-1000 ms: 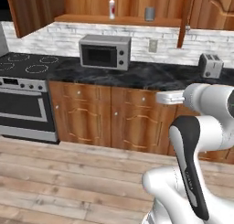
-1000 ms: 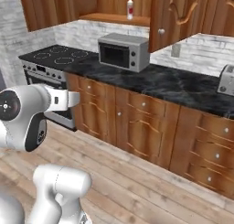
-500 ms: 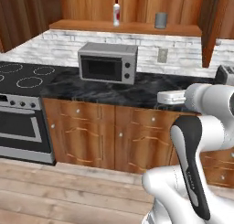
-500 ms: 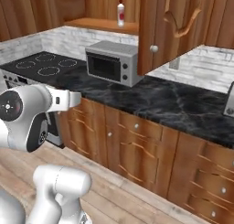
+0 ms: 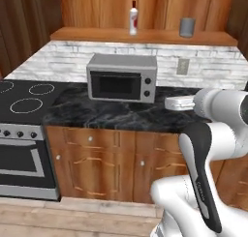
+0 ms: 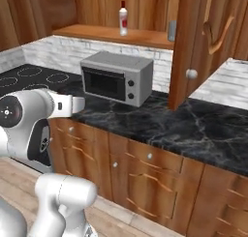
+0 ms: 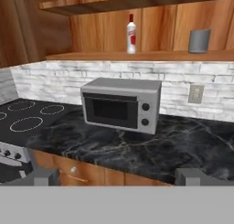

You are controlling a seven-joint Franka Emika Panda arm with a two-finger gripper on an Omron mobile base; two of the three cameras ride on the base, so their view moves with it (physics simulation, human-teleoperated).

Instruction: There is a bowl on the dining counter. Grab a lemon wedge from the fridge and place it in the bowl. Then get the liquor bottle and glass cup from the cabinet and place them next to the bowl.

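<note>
Compared with one second ago, both base cameras stand closer to the kitchen desk, so the microwave, the shelf and the things on it look larger and more central; this is a shift of the cameras, not of the things. Nearest the viewer, the white arm (image 5: 208, 173) rises at the lower right of the left base view, its wrist reaching left above the desk edge. In the hand view the two fingers (image 7: 41, 176) stand wide apart at the bottom corners, holding nothing. Below them run brown base cabinets (image 5: 114, 166) with small knobs, and to the left an oven with a black stovetop (image 5: 22, 100). On the black marble desk (image 7: 137, 150) sits a grey microwave (image 5: 122, 78), against a white brick wall with an outlet (image 7: 196, 93). Farthest and highest, the wooden cabinet (image 5: 140, 36) carries on its plank shelf the liquor bottle (image 5: 133, 19), upright, whitish with a dark red cap, and to its right, well apart, the grey glass cup (image 5: 187, 27). In the right base view an open cabinet door (image 6: 191, 47) hides most of the cup.
</note>
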